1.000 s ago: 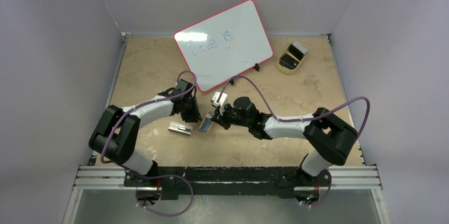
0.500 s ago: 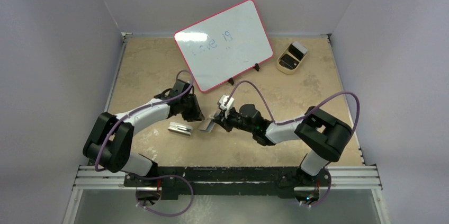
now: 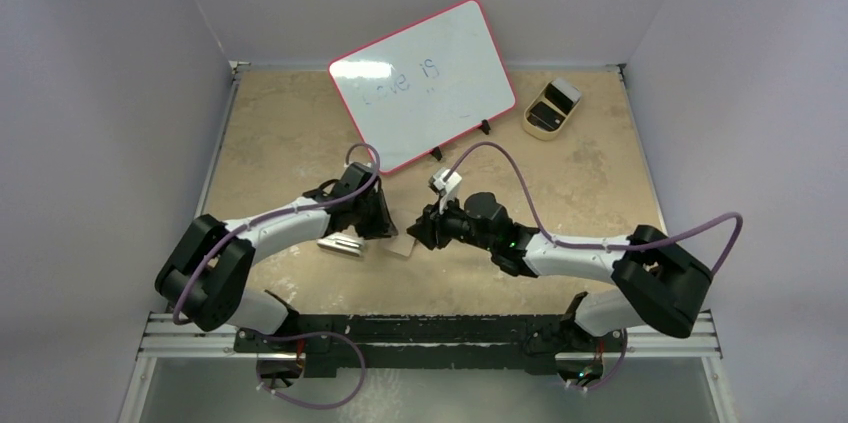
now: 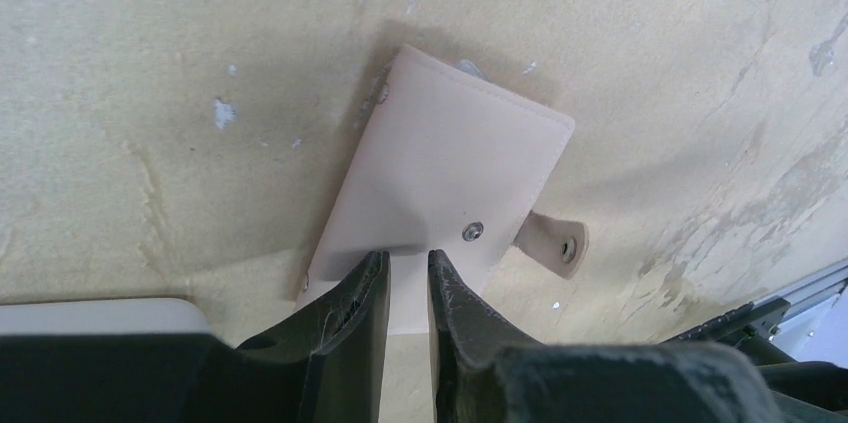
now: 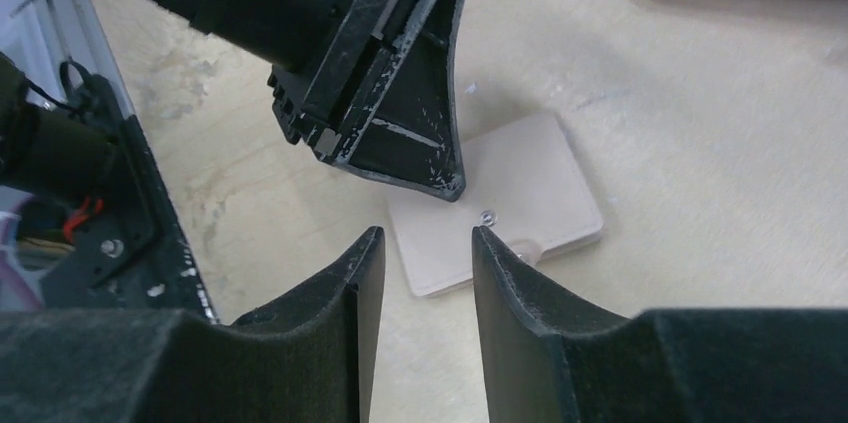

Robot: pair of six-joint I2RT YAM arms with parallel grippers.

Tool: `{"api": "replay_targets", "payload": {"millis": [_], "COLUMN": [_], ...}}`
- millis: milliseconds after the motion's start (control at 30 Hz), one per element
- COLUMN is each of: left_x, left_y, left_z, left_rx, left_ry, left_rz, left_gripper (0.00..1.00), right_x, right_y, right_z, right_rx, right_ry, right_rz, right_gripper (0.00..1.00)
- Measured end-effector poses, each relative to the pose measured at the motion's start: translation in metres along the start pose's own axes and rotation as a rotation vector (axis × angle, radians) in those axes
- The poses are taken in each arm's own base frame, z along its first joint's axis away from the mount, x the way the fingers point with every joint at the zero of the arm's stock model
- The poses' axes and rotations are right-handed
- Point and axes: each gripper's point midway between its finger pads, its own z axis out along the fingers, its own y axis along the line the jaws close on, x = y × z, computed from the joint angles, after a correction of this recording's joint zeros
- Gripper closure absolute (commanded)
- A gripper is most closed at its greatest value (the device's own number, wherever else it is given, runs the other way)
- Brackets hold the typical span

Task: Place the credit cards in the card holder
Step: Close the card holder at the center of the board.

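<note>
Beige leather card holder point(image 4: 445, 178) is lying closed on the table surface point(image 3: 560, 193), midway along and nearer the near edge. Left gripper point(image 4: 408, 278) is just above it, jaws slightly apart and empty. Right gripper point(image 5: 427, 235) is hovering above it, jaws apart and empty.

Overhead camera looks down; both wrist cameras closely share the card holder point(image 4: 445, 178).

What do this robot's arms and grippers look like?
The left arm and right arm match: white tubular links between bulky black joint housings, each trailed by a loose purple cable. The left gripper and right gripper each have two black, tapered fingers with pale scuffs and scratches.
</note>
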Motion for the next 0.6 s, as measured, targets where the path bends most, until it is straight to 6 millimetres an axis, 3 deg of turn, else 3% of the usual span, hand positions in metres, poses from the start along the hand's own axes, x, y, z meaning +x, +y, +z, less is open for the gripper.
{"api": "replay_targets", "payload": {"millis": [333, 467, 600], "left_x": [0.011, 0.01, 0.001], "left_y": [-0.024, -0.025, -0.023], "left_z": [0.008, 0.007, -0.001], "left_rx": [0.084, 0.08, 0.061], "left_ry": [-0.023, -0.029, -0.057], "left_rz": [-0.044, -0.057, -0.055], "left_gripper": [0.8, 0.77, 0.74], "right_x": [0.03, 0.028, 0.012], "right_y": [-0.016, -0.023, -0.033], "right_z": [-0.017, -0.022, -0.021], "right_rx": [0.181, 0.247, 0.278], "right_ry": [0.13, 0.125, 0.106], "right_rz": [0.298, 0.364, 0.427], "right_gripper": [0.75, 0.75, 0.75]}}
